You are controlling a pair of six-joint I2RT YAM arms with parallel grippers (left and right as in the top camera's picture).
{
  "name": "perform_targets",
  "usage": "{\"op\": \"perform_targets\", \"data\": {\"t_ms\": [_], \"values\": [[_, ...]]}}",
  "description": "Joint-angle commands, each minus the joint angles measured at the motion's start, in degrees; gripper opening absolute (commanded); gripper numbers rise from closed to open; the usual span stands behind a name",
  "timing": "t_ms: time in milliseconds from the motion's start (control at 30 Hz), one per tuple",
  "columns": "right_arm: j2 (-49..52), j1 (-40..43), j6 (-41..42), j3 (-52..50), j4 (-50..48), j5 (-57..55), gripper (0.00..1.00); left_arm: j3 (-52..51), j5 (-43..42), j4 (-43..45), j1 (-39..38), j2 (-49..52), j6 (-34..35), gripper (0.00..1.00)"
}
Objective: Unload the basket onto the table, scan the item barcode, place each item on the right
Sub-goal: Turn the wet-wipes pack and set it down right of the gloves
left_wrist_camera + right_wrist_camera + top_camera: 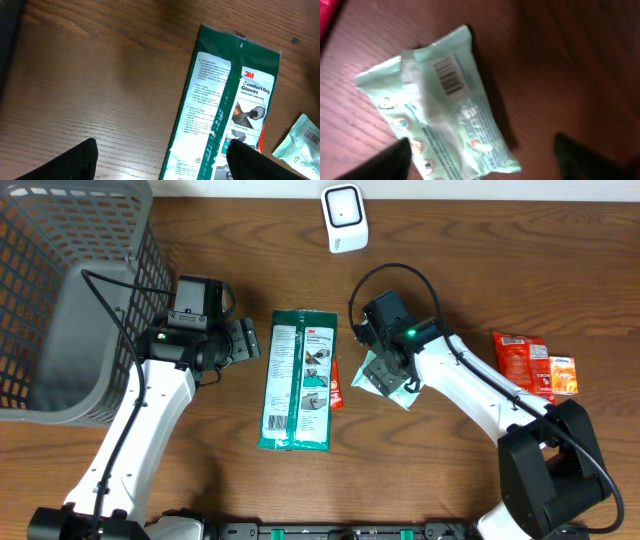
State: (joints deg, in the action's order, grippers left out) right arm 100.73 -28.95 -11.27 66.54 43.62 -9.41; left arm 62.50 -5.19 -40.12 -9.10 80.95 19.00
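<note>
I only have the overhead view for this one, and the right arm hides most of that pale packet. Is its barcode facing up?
Observer: Yes. In the right wrist view the barcode faces up on the mint packet, near its upper end.
Operator: Is the right tool gripping it?
Observer: No. The right tool is open, its fingers wide apart, and the packet lies free beneath it.
Operator: What is the green pack by the left arm?
Observer: In the left wrist view, the green pack reads 3M Comfort Grip Gloves. No barcode shows on the part in view.
</note>
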Motion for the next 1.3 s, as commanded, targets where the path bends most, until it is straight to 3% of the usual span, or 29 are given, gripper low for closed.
{"op": "perform_targets", "data": {"t_ms": [0, 67, 100, 133, 300, 533, 833, 1033, 1267], "values": [[0.11, 0.46, 12.07, -0.22, 0.04, 4.22, 0.53, 0.83, 0.57, -0.17, 0.2, 0.39, -0.98, 0.83], [0.11, 0.48, 14.95, -0.22, 0.59, 4.61, 0.17, 0.83, 0.55, -0.17, 0.2, 0.39, -0.98, 0.83], [0.11, 0.48, 16.31, -0.22, 0.85, 4.94, 0.05, 0.83, 0.55, -0.17, 0.2, 0.39, -0.98, 0.83], [0.11, 0.48, 17.59, -0.22, 0.98, 5.29, 0.01, 0.83, 0.57, -0.17, 0.2, 0.39, -0.98, 0.83], [0.11, 0.46, 25.2, -0.24, 3.26, 7.15, 0.01, 0.83, 0.57, -0.17, 0.2, 0.39, -0.98, 0.83], [0.11, 0.39, 28.04, -1.03, 6.6, 7.06, 0.01, 0.83, 0.57, -0.17, 0.2, 0.39, -0.98, 0.83], [0.11, 0.48, 27.98, -9.57, -2.29, 2.56, 0.03, 0.83, 0.57, -0.17, 0.2, 0.39, -0.98, 0.83], [0.11, 0.76, 26.99, -9.97, -0.83, -9.84, 0.05, 0.83, 0.55, -0.17, 0.2, 0.39, -0.98, 0.83], [0.11, 1.88, 21.88, -9.99, -10.91, -10.71, 0.01, 0.83, 0.57, -0.17, 0.2, 0.39, -0.98, 0.83]]}}
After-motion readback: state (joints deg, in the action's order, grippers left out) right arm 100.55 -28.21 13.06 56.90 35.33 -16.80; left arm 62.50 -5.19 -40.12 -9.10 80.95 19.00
